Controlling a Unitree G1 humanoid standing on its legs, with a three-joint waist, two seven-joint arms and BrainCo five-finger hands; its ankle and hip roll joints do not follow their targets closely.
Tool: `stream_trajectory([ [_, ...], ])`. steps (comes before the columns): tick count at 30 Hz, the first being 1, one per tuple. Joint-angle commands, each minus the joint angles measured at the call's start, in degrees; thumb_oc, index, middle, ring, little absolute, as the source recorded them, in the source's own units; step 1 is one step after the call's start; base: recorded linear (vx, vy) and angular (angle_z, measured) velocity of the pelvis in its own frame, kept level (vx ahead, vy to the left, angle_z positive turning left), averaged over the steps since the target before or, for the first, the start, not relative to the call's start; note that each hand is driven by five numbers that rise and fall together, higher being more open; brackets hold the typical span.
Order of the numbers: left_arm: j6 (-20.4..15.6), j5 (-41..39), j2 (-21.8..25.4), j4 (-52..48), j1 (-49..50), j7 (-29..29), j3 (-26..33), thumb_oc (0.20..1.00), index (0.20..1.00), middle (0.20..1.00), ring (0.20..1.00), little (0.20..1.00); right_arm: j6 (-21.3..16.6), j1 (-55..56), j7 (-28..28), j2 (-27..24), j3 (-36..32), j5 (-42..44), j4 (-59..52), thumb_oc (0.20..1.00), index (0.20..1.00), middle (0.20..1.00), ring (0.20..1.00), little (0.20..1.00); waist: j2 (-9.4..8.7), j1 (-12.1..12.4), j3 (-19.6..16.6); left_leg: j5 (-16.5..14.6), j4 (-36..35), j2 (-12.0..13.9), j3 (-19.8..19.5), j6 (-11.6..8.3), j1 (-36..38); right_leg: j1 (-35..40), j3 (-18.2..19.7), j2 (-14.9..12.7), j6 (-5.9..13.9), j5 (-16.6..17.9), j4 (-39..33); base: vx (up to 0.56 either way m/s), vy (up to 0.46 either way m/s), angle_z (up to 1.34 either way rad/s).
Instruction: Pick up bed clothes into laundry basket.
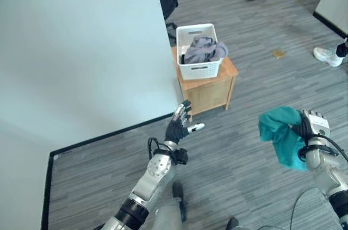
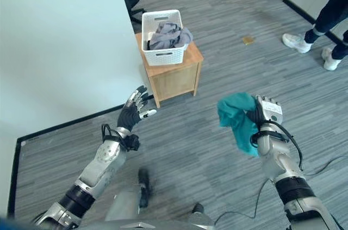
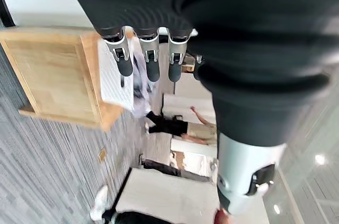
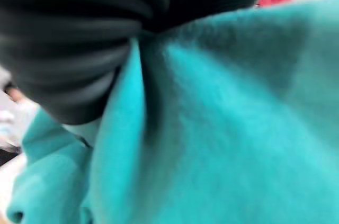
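The right hand [image 2: 265,115] has its fingers clamped on a teal cloth [image 2: 237,120], which hangs bunched in the air above the grey plank floor [image 2: 217,170]. The left hand [image 1: 179,125] is raised, fingers [image 3: 150,60] spread straight, holding nothing. Ahead, a white laundry basket [image 1: 199,51] holding grey clothes [image 1: 204,49] sits on a small wooden cabinet [image 1: 209,88] beside a pale wall [image 1: 76,50]. People's shoes [image 1: 327,55] show beyond.
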Motion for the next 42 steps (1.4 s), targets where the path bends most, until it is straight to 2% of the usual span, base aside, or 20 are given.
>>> stream_trajectory([
  [1, -2.7, -1.2, -2.1, -4.8, -2.8, 0.4, 1.0, 1.000, 1.000, 1.000, 1.000, 1.000, -0.4, -10.0, -0.9, -7.3, -0.8, 0.6, -2.1, 0.200, 0.200, 0.200, 0.200, 0.200, 0.99, 5.0, 0.5, 5.7, -5.7, -1.9, 0.3, 1.13, 8.4, 1.2, -1.8, 4.4, -2.45, -6.7, 4.4, 0.30, 0.041, -0.37],
  [2, -2.7, -1.2, -2.0, -4.9, -2.8, 0.4, 1.0, 1.000, 1.000, 1.000, 1.000, 1.000, -0.4, -10.0, -1.0, -7.2, -0.8, 0.5, -2.1, 0.200, 0.200, 0.200, 0.200, 0.200, 0.90, 5.0, 0.7, 5.7, -5.8, -2.0, 0.4, 1.16, 8.6, 1.2, -1.7, 4.3, -2.40, -7.0, 4.7, 0.38, 0.005, -0.21],
  [4, -2.5, -1.1, -1.0, -5.1, -2.8, 0.5, 0.8, 1.000, 1.000, 1.000, 1.000, 1.000, -0.4, -9.8, -1.0, -6.6, -1.2, 1.0, -0.3, 0.200, 0.200, 0.200, 0.200, 0.200, -0.60, 5.4, -0.3, 3.4, -6.1, -4.4, -0.2, 3.71, 11.1, 0.5, -1.8, 3.1, -1.11, -7.9, 13.8, 0.47, -0.002, -0.06],
  [5, -2.3, -0.8, 0.0, -5.7, -3.0, 0.9, 0.9, 1.000, 1.000, 1.000, 1.000, 1.000, 0.0, -10.0, -0.4, -6.4, -1.2, 0.6, -0.8, 0.200, 0.200, 0.200, 0.200, 0.200, -1.56, 3.6, 0.2, 0.9, -6.3, -6.0, 0.6, 6.04, 14.4, -4.5, -0.8, -0.4, 3.66, -2.0, 26.2, 0.49, 0.052, -0.19],
  [6, -2.3, -0.7, 0.4, -5.9, -3.2, 1.4, 1.3, 1.000, 1.000, 1.000, 1.000, 1.000, 0.2, -10.2, -0.2, -6.4, -1.4, 0.5, -1.1, 0.200, 0.200, 0.200, 0.200, 0.200, -1.28, 2.5, 0.6, 0.1, -6.4, -6.0, 0.7, 6.65, 15.9, -7.8, -0.1, -2.0, 5.53, 1.7, 32.4, 0.34, 0.061, -0.05],
  [8, -2.5, -0.4, 1.1, -6.2, -3.5, 1.9, 1.9, 1.000, 1.000, 1.000, 1.000, 1.000, 0.2, -11.0, 0.1, -6.9, -2.1, 0.2, -1.0, 0.200, 0.200, 0.200, 0.200, 0.200, -0.48, 1.1, 1.1, -1.5, -6.7, -5.2, 1.2, 7.15, 18.4, -14.0, 0.9, -4.3, 6.32, 3.9, 39.0, 0.22, -0.008, 0.19],
  [9, -2.6, -0.7, 1.1, -6.3, -3.8, 2.0, 1.9, 1.000, 1.000, 1.000, 1.000, 1.000, 0.2, -11.0, 0.0, -7.4, -2.6, 0.5, -0.7, 0.200, 0.200, 0.200, 0.200, 0.200, 0.08, 0.3, 1.4, -2.0, -7.0, -5.0, 0.8, 6.93, 19.6, -16.9, 1.6, -4.4, 5.75, 2.9, 39.1, 0.29, -0.054, 0.10],
  [13, -2.8, -1.3, 0.9, -6.1, -3.6, 1.2, 2.4, 1.000, 1.000, 1.000, 1.000, 1.000, 1.1, -9.5, 0.1, -8.6, -4.9, 1.0, -0.8, 0.200, 0.200, 0.200, 0.200, 0.200, 1.49, -2.5, 2.3, -3.1, -7.2, -3.9, -0.6, 5.35, 22.1, -20.1, 2.2, -3.2, 1.78, -0.8, 28.1, 0.21, -0.155, 0.16],
  [14, -2.7, -1.1, 0.7, -5.5, -3.4, 1.0, 2.3, 1.000, 1.000, 1.000, 1.000, 1.000, 1.4, -8.3, -0.2, -9.1, -6.1, 1.3, -0.5, 0.200, 0.200, 0.200, 0.200, 0.200, 1.33, -3.4, 2.3, -3.7, -7.2, -3.9, -2.1, 4.91, 22.8, -21.5, 5.5, -2.0, 1.22, 0.0, 21.9, 0.16, -0.186, 0.24],
  [16, -2.8, -1.2, 0.6, -5.4, -3.1, 0.7, 2.3, 1.000, 1.000, 1.000, 1.000, 1.000, 1.7, -7.3, 0.0, -9.6, -7.0, 1.4, -0.5, 0.200, 0.200, 0.200, 0.200, 0.200, 1.30, -3.8, 2.1, -4.0, -7.1, -3.6, -2.7, 4.58, 23.1, -21.1, 7.3, -1.2, 1.17, 1.5, 17.0, 0.18, -0.210, 0.49],
  [17, -2.0, -1.1, 0.5, -5.8, -2.1, -0.1, 3.3, 1.000, 1.000, 1.000, 1.000, 1.000, 2.9, -6.3, 1.0, -11.1, -9.7, -0.2, -5.8, 0.200, 0.200, 0.200, 0.200, 0.200, 1.03, -5.2, 1.9, -5.7, -7.1, -3.4, -3.9, 4.30, 24.7, -22.7, 11.4, -1.5, 1.82, 3.9, 13.2, 0.29, -0.293, 0.79],
  [22, -1.7, -1.5, -0.7, -5.1, -0.1, -1.1, 4.6, 1.000, 1.000, 1.000, 1.000, 1.000, 2.7, -9.7, 1.6, -14.0, -9.3, 0.5, -4.0, 0.200, 0.200, 0.200, 0.200, 0.200, -0.17, -3.8, -0.8, -9.9, 0.8, -2.0, -5.0, 2.52, 26.1, -15.7, 9.2, -2.5, 1.16, 6.6, 5.9, 0.26, -0.303, 0.40],
  [24, -1.5, -1.9, -0.8, -5.0, 0.0, -1.5, 4.3, 1.000, 1.000, 1.000, 1.000, 1.000, 2.7, -11.2, 1.9, -14.9, -7.9, 1.5, -2.4, 0.200, 0.200, 0.200, 0.200, 0.200, -0.06, -3.5, -0.7, -9.7, 4.3, -1.5, -5.7, 1.80, 24.9, -13.6, 8.2, -2.1, 0.68, 6.5, 4.3, 0.07, -0.213, 0.00],
  [26, -1.1, -3.1, -1.5, -4.6, 0.0, -1.9, 3.3, 1.000, 1.000, 1.000, 1.000, 1.000, 2.8, -13.8, 2.6, -17.3, -6.3, 2.7, -0.6, 0.200, 0.200, 0.200, 0.200, 0.200, -0.25, -2.3, 1.4, -3.7, 20.3, -0.1, -9.3, -1.24, 17.6, -8.3, 6.0, -1.0, -2.06, 4.9, 1.5, 0.06, -0.312, 0.20],
  [28, -1.1, -4.1, -1.4, -4.7, 0.7, -1.9, 2.9, 1.000, 1.000, 1.000, 1.000, 1.000, 3.6, -16.0, 3.1, -18.9, -4.3, 2.6, 1.3, 0.200, 0.200, 0.200, 0.200, 0.200, -1.79, -0.8, 3.0, -1.8, 24.4, 0.2, -8.5, -1.39, 12.1, -6.2, 4.7, -0.9, -3.27, 3.5, 1.2, 0.11, -0.263, 0.36],
  [30, -0.9, -4.1, -1.2, -4.8, 1.0, -2.1, 3.1, 1.000, 1.000, 1.000, 1.000, 1.000, 3.5, -17.3, 3.6, -19.7, -3.3, 2.6, 1.8, 0.200, 0.200, 0.200, 0.200, 0.200, -1.83, -0.5, 2.6, -2.9, 20.5, 0.1, -7.4, -0.78, 12.0, -6.1, 4.6, -1.0, -2.70, 3.0, 1.2, 0.19, -0.025, 0.36],
  [31, -0.4, -4.2, -1.6, -3.8, 1.7, -2.5, 3.1, 1.000, 1.000, 1.000, 1.000, 1.000, 3.2, -18.9, 3.9, -19.3, -1.5, 1.9, 3.1, 0.200, 0.200, 0.200, 0.200, 0.200, -0.29, 0.4, 1.4, -1.5, 6.7, 0.0, -6.5, -0.55, 12.3, -5.3, 3.9, 0.0, -1.42, 2.0, 1.2, 0.22, 0.066, 0.17],
  [34, -0.4, -3.9, -1.4, -3.4, 1.7, -2.5, 2.6, 1.000, 1.000, 1.000, 1.000, 1.000, 3.0, -20.1, 3.8, -19.6, -0.4, 2.1, 3.7, 0.200, 0.200, 0.200, 0.200, 0.200, -0.24, 0.9, 1.3, 2.3, 1.3, 0.7, -5.9, -1.38, 12.0, -4.3, 3.3, 0.1, -1.34, 1.2, 1.2, 0.19, 0.039, 0.01],
  [35, -0.3, -4.4, -1.1, -3.1, 2.0, -2.6, 2.2, 1.000, 1.000, 1.000, 1.000, 1.000, 3.4, -20.4, 4.1, -19.3, -0.1, 1.9, 4.2, 0.200, 0.200, 0.200, 0.200, 0.200, 0.27, 0.7, 0.6, 3.7, -3.9, 2.2, -3.6, -1.32, 13.3, -3.7, 2.0, 1.0, -1.04, 0.3, 1.2, 0.12, -0.003, 0.05],
  [42, -0.1, -5.6, -0.3, -3.2, 2.1, -1.8, 2.0, 1.000, 1.000, 1.000, 1.000, 1.000, 4.3, -24.4, 4.7, -18.0, 4.0, 0.1, 7.0, 0.200, 0.200, 0.200, 0.200, 0.200, -1.38, 2.4, -0.9, 4.0, -6.3, 1.6, -2.6, -0.24, 17.0, -1.7, 1.0, 1.0, -1.41, -1.3, 4.3, 0.19, 0.019, 0.09],
])
